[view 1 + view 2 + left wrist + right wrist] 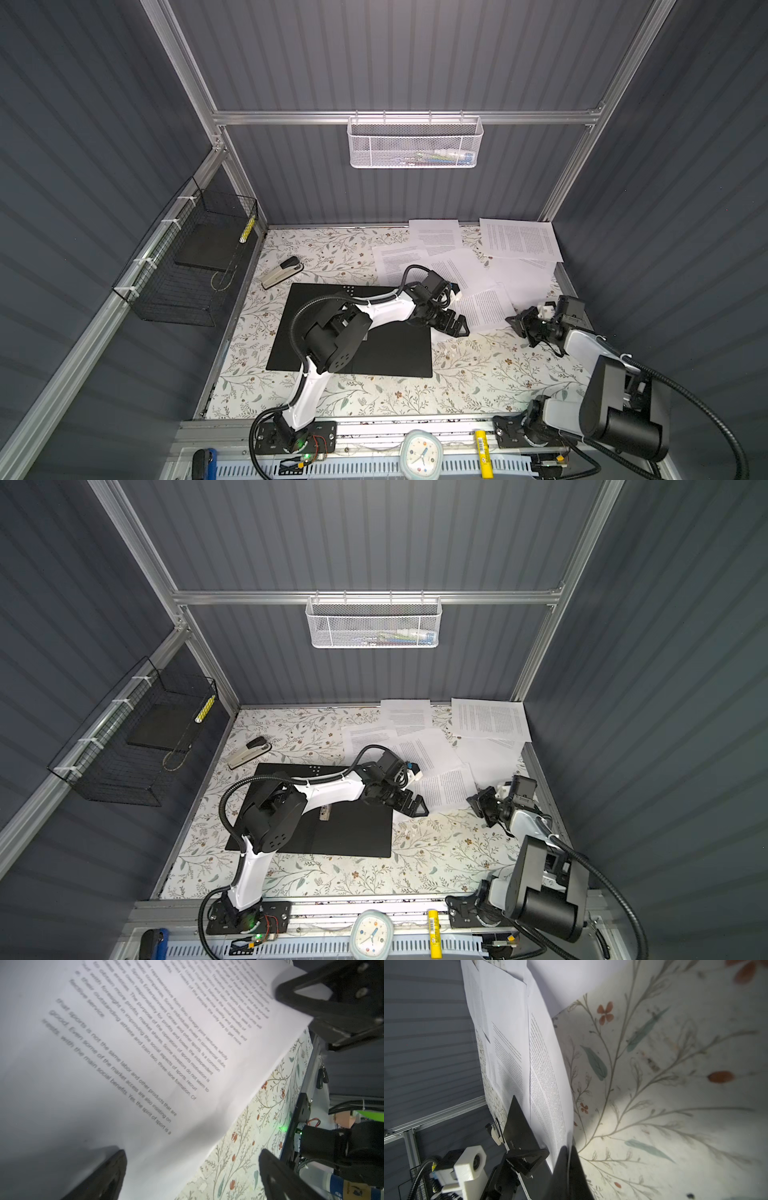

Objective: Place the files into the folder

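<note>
So the folder [374,353] is being seen lying wide open, black inside up, in the middle of the frame on the flowery table [478,374]. Its metal clip [325,812] is being partly covered by the left arm in both top views.

The papers [519,243] are being seen scattered and overlapping in the upper right part of the tabletop, behind and to the right of the folder. One sheet [486,309], the one closest to the folder's right edge, is being pinched at its right edge by the right gripper [512,320]. The jaws are being pressed tight together on the paper, and in the right wrist view that sheet is being bowed up off the table.

The left gripper [462,325] is being held spread wide with nothing in it, at the sheet's lower left corner, between the folder and the right gripper. In the left wrist view one finger [108,1174] is being seen over the paper.

A stapler [281,272] is being seen just off the folder's upper left corner.
</note>
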Tool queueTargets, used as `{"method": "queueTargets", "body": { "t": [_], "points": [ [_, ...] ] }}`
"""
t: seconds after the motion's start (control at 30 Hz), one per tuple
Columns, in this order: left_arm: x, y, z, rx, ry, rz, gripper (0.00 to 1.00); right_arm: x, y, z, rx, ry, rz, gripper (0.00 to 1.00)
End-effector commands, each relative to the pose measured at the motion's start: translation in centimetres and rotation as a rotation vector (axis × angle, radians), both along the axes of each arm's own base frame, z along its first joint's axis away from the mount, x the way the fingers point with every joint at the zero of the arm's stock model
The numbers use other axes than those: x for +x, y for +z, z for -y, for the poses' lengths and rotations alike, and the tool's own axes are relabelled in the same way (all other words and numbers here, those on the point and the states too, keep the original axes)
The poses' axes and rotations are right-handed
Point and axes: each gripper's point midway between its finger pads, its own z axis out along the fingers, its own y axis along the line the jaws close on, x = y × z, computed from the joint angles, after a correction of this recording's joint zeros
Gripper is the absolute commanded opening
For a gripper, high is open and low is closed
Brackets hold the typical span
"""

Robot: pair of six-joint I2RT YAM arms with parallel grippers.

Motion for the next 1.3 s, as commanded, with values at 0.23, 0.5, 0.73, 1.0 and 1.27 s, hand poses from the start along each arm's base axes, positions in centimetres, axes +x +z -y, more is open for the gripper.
{"method": "queueTargets", "body": {
  "t": [0.23,0.5,0.73,1.0,1.27],
  "points": [
    [2.8,15.2,-1.1,-0.242,0.245,0.161,1.00,-2.4,11.8,1.1,-0.094,-0.174,0.205,0.00],
    [4.0,19.4,-6.1,-0.260,0.449,0.227,1.00,-0.3,20.6,0.1,-0.044,-0.175,0.374,0.00],
    [6.0,20.3,-9.8,-0.349,0.588,0.111,1.00,6.9,26.6,-2.3,-0.041,-0.143,0.478,0.00],
    [6.7,20.8,-11.6,-0.374,0.635,0.082,1.00,12.9,32.5,-2.3,-0.089,-0.194,0.603,0.00],
    [6.1,19.5,-9.7,-0.422,0.551,-0.009,1.00,8.6,23.9,-0.1,-0.109,-0.357,0.544,0.00]
  ]
}}
